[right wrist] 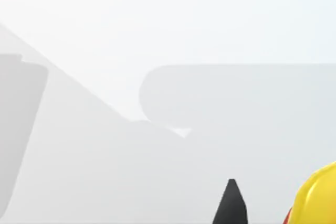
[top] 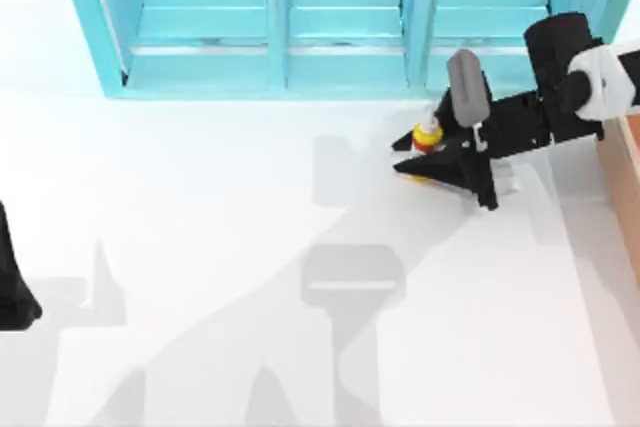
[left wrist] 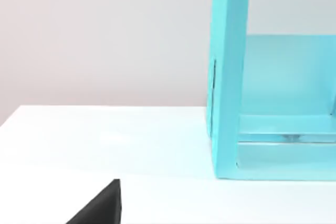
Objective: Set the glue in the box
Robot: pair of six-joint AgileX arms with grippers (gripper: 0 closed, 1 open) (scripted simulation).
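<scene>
Top view shows the right end effector (top: 418, 157) low over the white desk (top: 250, 247), just in front of the right bay of the turquoise shelf unit (top: 280, 17). Its two dark fingers (top: 440, 169) point toward the desk's left side and sit on either side of the glue (top: 428, 135). The glue stands with its white nozzle cap up, yellow body and a red mark visible, between the fingers near their tips. The fingers look narrowed around the bottle, but whether they actually press on it cannot be told. It is also unclear whether the bottle rests on the desk or is lifted off it.

At the far right edge of the desk, a strip of the tan box (top: 628, 182) shows, apart from the glue, with the right arm reaching across in front of it.

Right wrist view looks over the bare desk surface, with one dark fingertip (right wrist: 231, 203) and the rounded yellow body of the glue (right wrist: 317, 198) close to the lens.

The left end effector (top: 12, 287) is parked at the left edge of the desk, well away from the bottle; how far it is open cannot be told. Left wrist view shows the end wall of the shelf unit (left wrist: 228, 77) standing on the desk.
</scene>
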